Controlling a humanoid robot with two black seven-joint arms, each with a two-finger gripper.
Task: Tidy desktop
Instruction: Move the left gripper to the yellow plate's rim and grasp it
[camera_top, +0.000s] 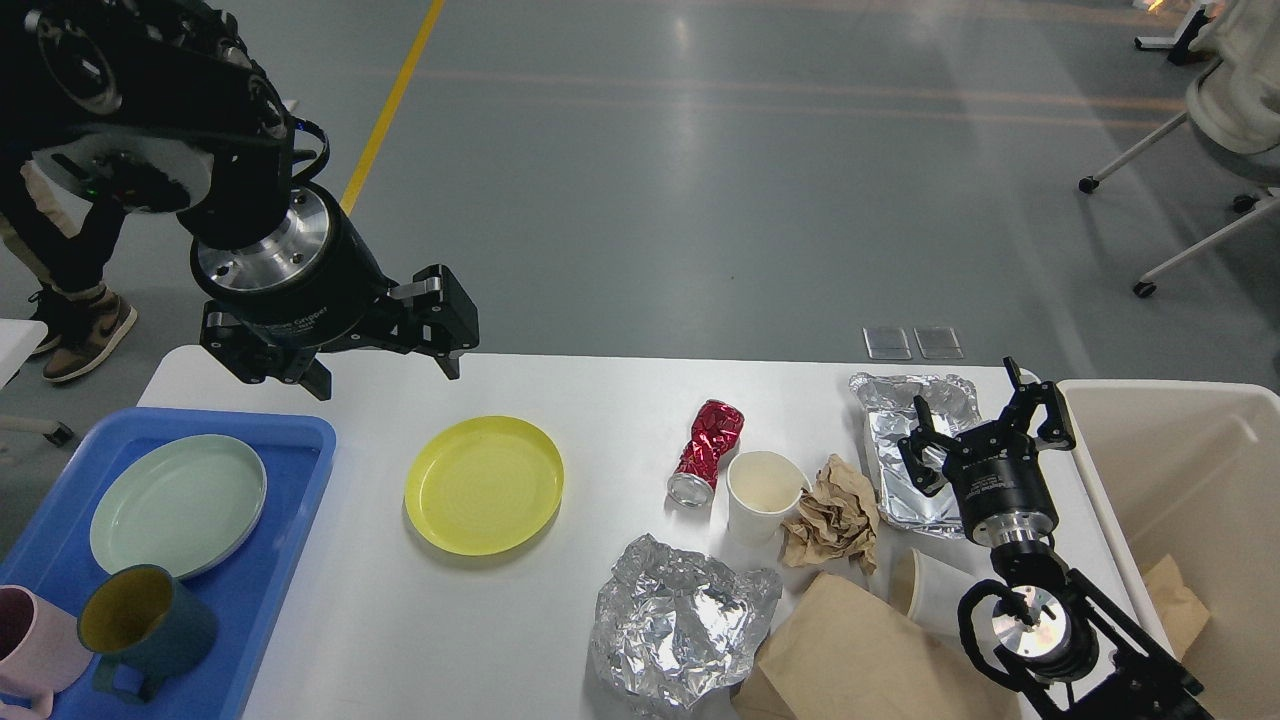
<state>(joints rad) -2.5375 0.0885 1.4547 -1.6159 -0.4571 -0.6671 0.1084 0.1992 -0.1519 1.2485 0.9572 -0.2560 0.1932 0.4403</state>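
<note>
Desktop (400, 620) matte white, round yellow plate (484, 485), crinkled foil (680, 620)

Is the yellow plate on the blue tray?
No, the yellow plate lies on the white desktop, right of the blue tray.

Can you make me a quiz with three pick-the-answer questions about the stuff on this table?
1. Where is the green plate?
A. in the blue tray
B. in the beige bin
C. on the floor

2. What colour is the crushed can?
A. blue
B. red
C. yellow

3. The right gripper is
A. holding a cup
B. holding foil
C. open and empty

Answers: 1 A, it lies inside the tray's rim. 2 B, its shiny skin is red. 3 C, its fingers are spread with nothing between.
</note>
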